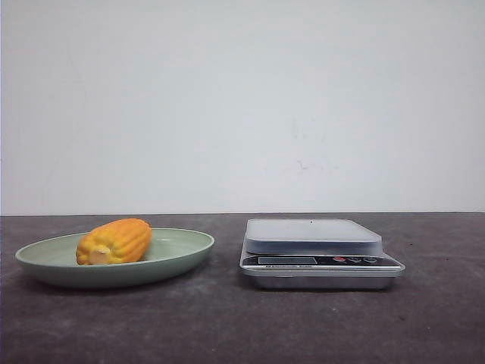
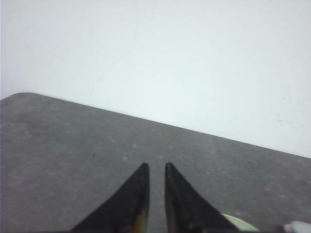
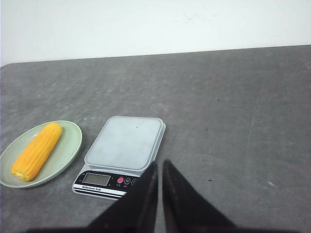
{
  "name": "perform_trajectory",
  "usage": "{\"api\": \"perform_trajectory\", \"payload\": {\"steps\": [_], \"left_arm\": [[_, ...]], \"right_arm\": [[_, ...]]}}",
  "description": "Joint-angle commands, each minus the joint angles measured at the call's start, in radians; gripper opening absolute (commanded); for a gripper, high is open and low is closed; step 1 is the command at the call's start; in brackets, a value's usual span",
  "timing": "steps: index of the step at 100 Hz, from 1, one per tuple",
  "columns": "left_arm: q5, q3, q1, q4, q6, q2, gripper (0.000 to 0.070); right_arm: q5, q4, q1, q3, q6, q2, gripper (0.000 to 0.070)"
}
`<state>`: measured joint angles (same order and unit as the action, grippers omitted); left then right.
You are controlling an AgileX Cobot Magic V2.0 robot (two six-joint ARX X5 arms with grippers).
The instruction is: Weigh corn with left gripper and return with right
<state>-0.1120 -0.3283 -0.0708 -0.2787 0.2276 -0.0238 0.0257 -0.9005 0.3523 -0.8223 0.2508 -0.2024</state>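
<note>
In the front view, the corn [image 1: 114, 241] is seen lying on its side in a pale green plate [image 1: 186, 248] at the left of the dark table [image 1: 227, 326], with its pale core end turned toward the near side. A digital kitchen scale [image 1: 318, 254] stands just to the right of the plate, apart from it, and nothing is carried on its platform. Neither arm is shown in this view. In the left wrist view, the left gripper [image 2: 155, 170] is held over bare table, its dark fingers [image 2: 131, 199] drawn nearly together with only a narrow slit left between the tips and nothing held between them; a sliver of the plate rim can just be made out at the frame's edge. In the right wrist view, the right gripper [image 3: 159, 167] is likewise seen almost closed and empty, poised above the near right corner of the scale, whose display and buttons face the near side. From this higher angle the corn is confirmed to be resting in the plate, left of the scale. The task is judged not to have been begun: the corn is yet to be picked up by the left gripper, placed on the scale, and afterwards carried to the plate by the right gripper.
</note>
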Motion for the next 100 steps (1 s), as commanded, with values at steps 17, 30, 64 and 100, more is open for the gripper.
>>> {"api": "perform_trajectory", "payload": {"steps": [17,30,64,100], "left_arm": [[0.031,0.225,0.006,0.130,-0.014,0.021,0.0022],[0.038,0.286,0.008,0.143,-0.014,0.021,0.0022],[0.039,0.315,0.008,0.095,-0.014,0.021,0.0022],[0.038,0.314,0.008,0.094,-0.014,0.021,0.0022]], "right_arm": [[0.001,0.012,0.003,-0.012,0.003,0.003,0.0009],[0.001,0.012,0.003,-0.012,0.003,0.003,0.0009],[0.001,0.018,0.003,-0.012,0.003,0.003,0.0009],[0.001,0.018,0.003,-0.012,0.003,0.003,0.0009]]}}
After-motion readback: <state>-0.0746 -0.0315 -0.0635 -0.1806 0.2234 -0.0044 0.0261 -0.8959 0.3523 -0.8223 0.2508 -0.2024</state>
